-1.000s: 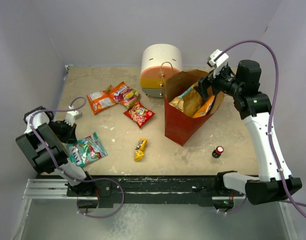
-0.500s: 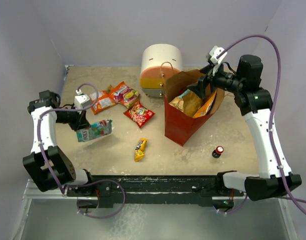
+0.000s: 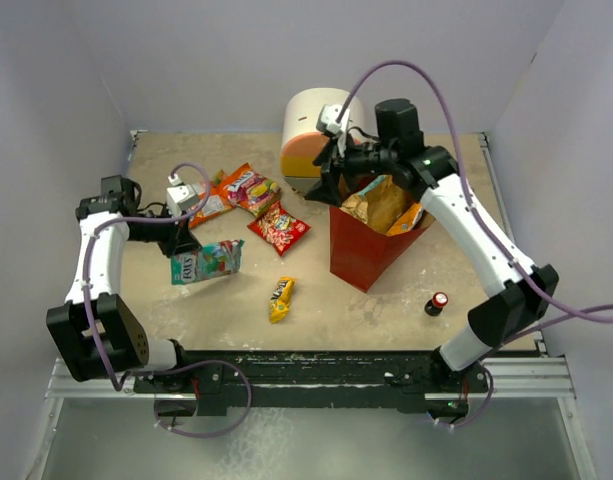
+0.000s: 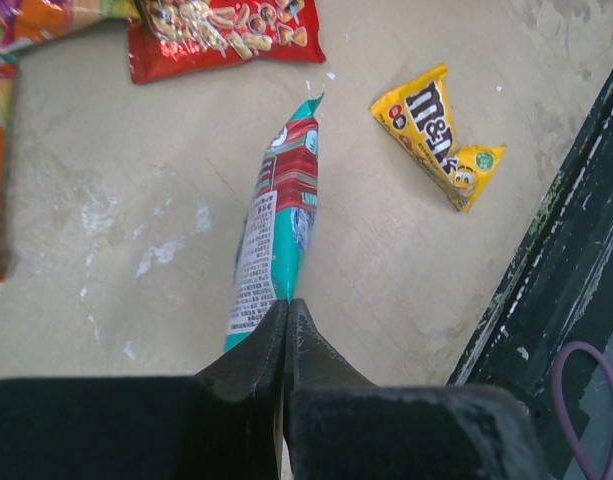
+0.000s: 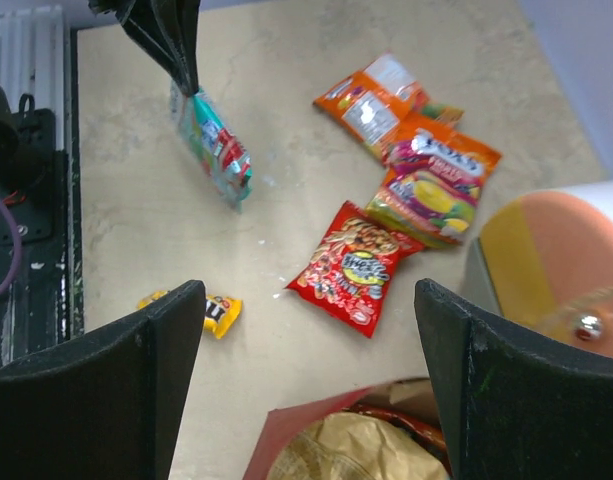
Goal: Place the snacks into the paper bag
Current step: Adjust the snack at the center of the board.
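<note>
The left fingers [image 4: 286, 340] are pressed fully together on the top edge of the teal candy bag [image 4: 276, 225], which hangs edge-on from them over the left part of the bench [image 3: 386, 300]. The right fingers [image 3: 331, 183] stand wide apart and hold nothing, above the far left corner of the paper bag [image 3: 358, 255], just beside the round drawer unit [image 3: 308, 125]. The paper bag stands right of the bench's middle with chip bags [image 3: 378, 203] inside. A yellow packet [image 3: 280, 298] lies toward the near edge. A red packet [image 3: 279, 228] and orange packets [image 3: 244, 188] lie toward the far left.
</note>
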Controlling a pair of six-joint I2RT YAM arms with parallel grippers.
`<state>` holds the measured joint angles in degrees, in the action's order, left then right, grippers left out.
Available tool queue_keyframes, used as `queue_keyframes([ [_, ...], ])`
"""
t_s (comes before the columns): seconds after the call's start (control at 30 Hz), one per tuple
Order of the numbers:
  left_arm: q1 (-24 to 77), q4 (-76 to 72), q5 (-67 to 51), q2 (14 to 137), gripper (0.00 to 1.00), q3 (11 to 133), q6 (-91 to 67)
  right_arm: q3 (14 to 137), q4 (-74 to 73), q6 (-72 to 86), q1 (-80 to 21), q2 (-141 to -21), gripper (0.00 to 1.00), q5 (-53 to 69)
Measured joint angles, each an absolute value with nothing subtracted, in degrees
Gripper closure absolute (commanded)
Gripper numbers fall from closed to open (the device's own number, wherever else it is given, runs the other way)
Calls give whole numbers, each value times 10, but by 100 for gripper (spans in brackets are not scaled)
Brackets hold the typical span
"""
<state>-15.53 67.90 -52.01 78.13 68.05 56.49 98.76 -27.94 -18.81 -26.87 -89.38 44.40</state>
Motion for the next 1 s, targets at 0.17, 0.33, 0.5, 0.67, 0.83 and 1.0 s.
queue_keyframes([
  [0.17, -150, 657, -515, 788, 89, 636, 568, 988, -295, -196, -299, -930, 14, 429],
  [0.33, -149, 654, -507, 835, 54, 635, 586, 988, -302, -206, -314, -928, 14, 413],
  [0.5, -149, 653, -481, 889, 37, 656, 609, 988, -307, -215, -318, -922, 14, 399],
  [0.67, -149, 656, -471, 945, 26, 679, 626, 981, -307, -224, -318, -910, 14, 385],
  [0.83, -149, 642, -438, 1001, 23, 681, 618, 966, -307, -230, -318, -906, 14, 380],
  [1.0, -149, 603, -390, 988, 21, 637, 606, 959, -310, -232, -318, -905, 14, 378],
])
